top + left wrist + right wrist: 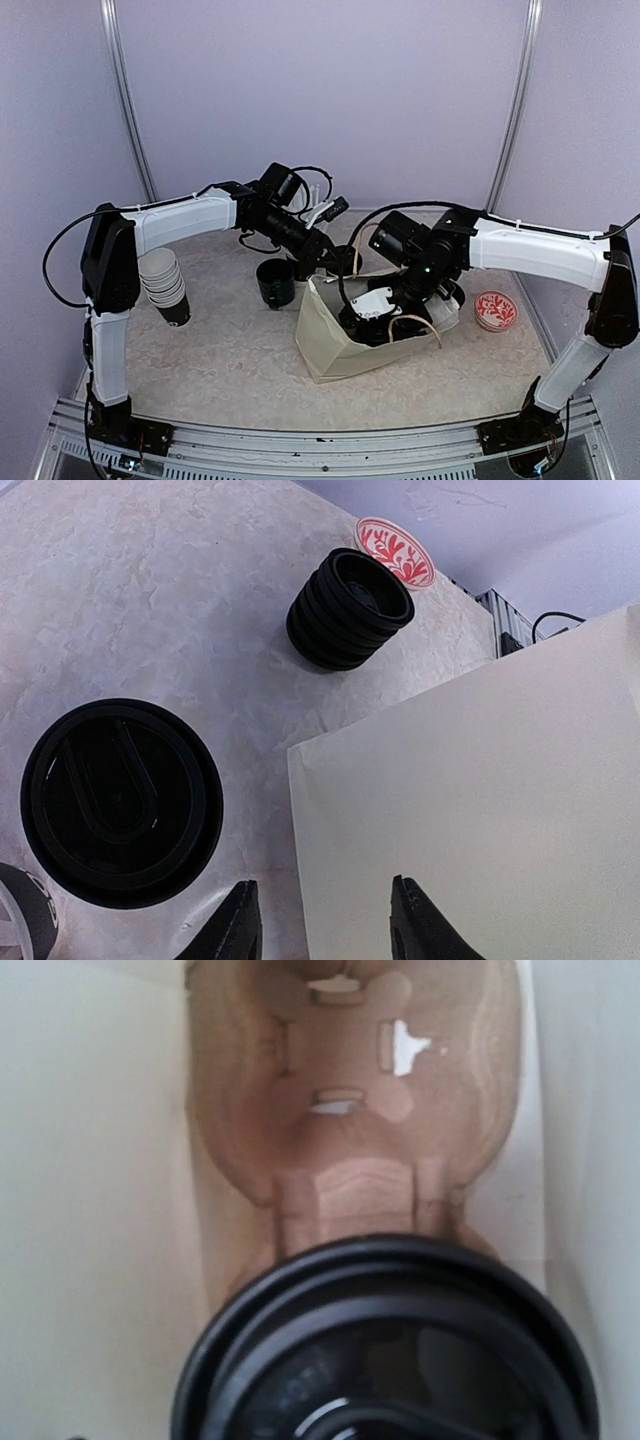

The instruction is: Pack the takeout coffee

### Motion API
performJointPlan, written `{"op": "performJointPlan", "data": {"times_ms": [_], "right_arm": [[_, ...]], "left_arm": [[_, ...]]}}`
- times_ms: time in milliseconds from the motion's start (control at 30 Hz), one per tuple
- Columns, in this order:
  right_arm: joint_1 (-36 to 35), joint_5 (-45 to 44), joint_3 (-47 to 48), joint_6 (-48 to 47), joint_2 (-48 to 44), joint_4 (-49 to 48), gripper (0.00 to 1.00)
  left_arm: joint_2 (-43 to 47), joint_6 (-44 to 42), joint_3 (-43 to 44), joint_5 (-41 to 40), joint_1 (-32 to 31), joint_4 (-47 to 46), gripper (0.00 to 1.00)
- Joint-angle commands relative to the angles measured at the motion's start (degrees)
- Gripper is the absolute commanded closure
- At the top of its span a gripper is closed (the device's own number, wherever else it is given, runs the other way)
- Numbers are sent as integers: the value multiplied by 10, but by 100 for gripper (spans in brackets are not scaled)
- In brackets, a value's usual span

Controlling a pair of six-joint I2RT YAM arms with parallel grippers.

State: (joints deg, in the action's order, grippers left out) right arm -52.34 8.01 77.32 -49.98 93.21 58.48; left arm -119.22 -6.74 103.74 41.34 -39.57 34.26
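Two arms meet at the cream paper bag [325, 345] in my overhead view. The right claw [378, 312] is down inside it, so I cannot tell how wide it stands.

Left wrist: my left claw [325, 920] is about half apart, astride the bag's edge. It is not pinching the paper. One lidded takeout cup [120, 800] stands on the tabletop [200, 600] just beside the bag.

Right wrist: a second cup [385, 1350], lid on, sits inside the bag, with a brown cardboard carrier [340, 1110] showing beyond it.
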Motion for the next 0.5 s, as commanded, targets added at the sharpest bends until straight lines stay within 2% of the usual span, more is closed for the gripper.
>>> {"op": "performJointPlan", "data": {"times_ms": [0, 467], "right_arm": [[2, 25, -23, 32, 22, 144, 1], [10, 63, 46, 27, -1, 169, 1]], "left_arm": [[26, -13, -2, -7, -2, 8, 56], [124, -20, 0, -9, -10, 20, 55]]}}
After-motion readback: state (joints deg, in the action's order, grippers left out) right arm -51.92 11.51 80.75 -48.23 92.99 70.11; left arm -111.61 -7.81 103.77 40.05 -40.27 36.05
